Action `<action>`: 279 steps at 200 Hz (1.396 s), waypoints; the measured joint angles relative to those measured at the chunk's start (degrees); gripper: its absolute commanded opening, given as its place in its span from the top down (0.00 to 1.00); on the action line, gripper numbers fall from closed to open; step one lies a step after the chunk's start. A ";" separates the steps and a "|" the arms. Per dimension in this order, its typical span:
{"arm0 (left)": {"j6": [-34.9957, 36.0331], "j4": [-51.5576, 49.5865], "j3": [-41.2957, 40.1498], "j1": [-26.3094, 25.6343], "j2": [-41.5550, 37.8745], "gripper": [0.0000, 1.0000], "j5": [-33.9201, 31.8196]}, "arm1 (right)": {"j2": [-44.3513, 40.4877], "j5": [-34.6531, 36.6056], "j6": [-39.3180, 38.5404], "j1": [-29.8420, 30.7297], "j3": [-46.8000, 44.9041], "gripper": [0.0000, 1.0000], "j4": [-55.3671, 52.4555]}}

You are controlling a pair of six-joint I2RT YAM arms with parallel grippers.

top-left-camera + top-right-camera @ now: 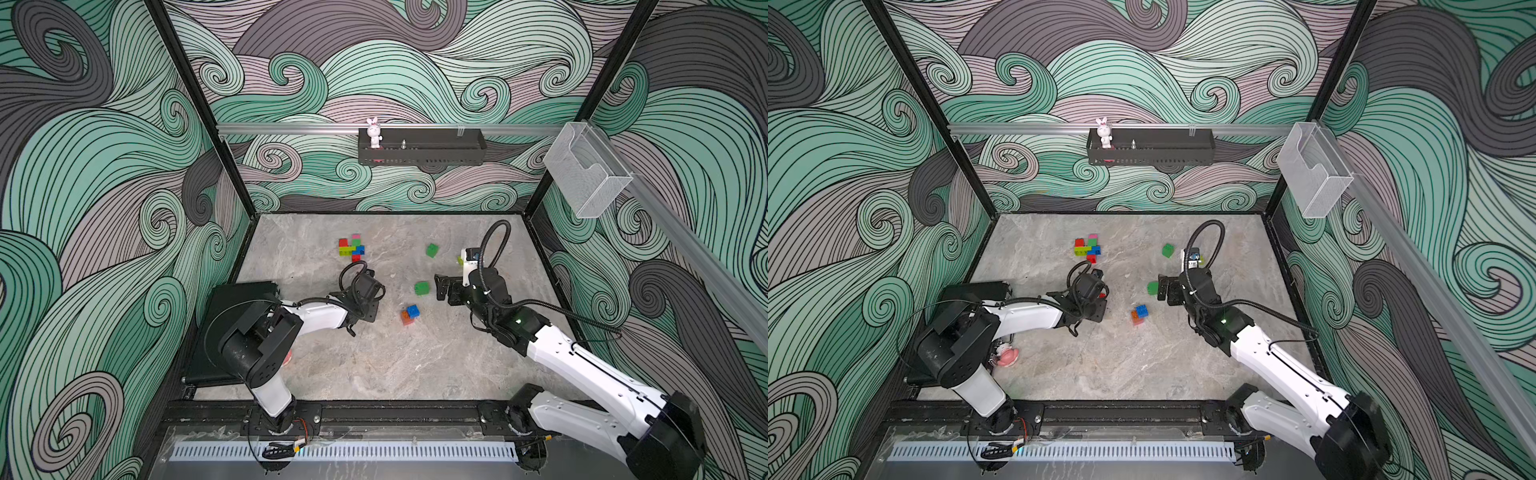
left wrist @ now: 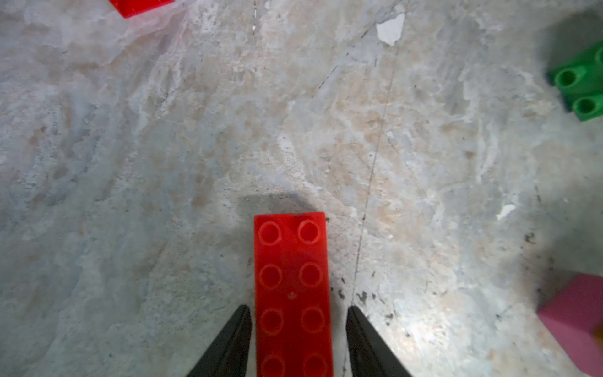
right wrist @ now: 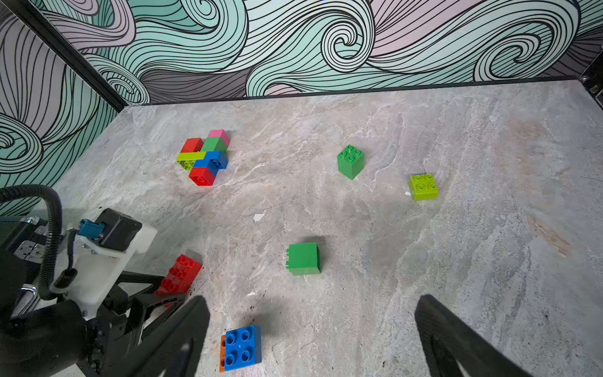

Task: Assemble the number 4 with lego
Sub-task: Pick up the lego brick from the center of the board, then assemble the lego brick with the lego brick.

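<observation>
- Left wrist view: we look straight down on a long red brick (image 2: 292,277) lying flat, studs up, on the grey stone-look table (image 2: 163,163). The left gripper (image 2: 297,308) straddles the brick's near end. Its jaws are partly open, with one black finger on each side. A sliver of table shows beside the brick, so we see no firm hold yet.
- Right wrist view: the right gripper (image 3: 313,329) is spread wide and holds nothing.
- In a top view, a joined cluster (image 1: 351,248) of red, pink, dark green, lime and blue bricks sits toward the back of the table, just beyond the left arm. We read it as a partly built 4, with a crossbar and a short upright already in place.
- Four pieces lie loose and well apart from the cluster: an upright green brick (image 3: 350,161), a lime brick (image 3: 423,186), a tipped green brick (image 3: 303,259) on its side, and a blue brick (image 3: 243,347) stacked on an orange one.
- We judge the task to be around midway. The long red brick is not yet lifted or joined, and the loose pieces may still be needed to lengthen the strokes.
</observation>
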 measured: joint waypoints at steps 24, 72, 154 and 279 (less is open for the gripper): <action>0.13 2.16 -0.46 -0.04 1.40 0.51 -0.61 | 0.00 -0.04 -0.24 0.00 0.37 0.01 0.13; 0.39 5.49 -1.53 -0.04 1.95 0.62 -0.98 | 0.00 0.07 -0.31 -0.04 0.44 0.01 0.13; 2.82 8.98 -5.22 -0.15 -0.52 1.00 0.52 | 2.62 -7.48 -0.94 -2.40 1.66 0.01 -2.67; 27.52 10.08 -6.78 -0.94 -13.90 1.00 29.62 | 16.13 -33.22 3.23 -2.69 1.62 0.06 -8.66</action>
